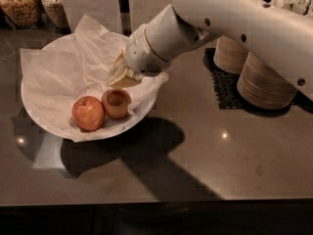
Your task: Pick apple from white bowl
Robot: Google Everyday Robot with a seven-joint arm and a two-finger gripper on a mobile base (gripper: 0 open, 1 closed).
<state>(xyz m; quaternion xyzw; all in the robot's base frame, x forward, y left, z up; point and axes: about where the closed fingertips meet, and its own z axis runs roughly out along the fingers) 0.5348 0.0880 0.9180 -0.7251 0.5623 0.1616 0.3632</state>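
The wide white bowl (36,112), lined with crumpled white paper, stands at the left of the dark counter. Two apples lie at its front. The smaller apple (116,103) has a yellowish patch around its stem dimple, which faces up. The orange-red speckled apple (88,113) lies touching it on the left. My gripper (120,75) hangs over the bowl's right side, just above and slightly behind the smaller apple, pointing down at it. It holds nothing that I can see. The white arm reaches in from the upper right.
Two stacks of beige paper bowls (264,82) stand on a black mat (226,91) at the right. Glass jars of food (20,4) stand at the back left. The counter's front edge (156,199) runs along the bottom.
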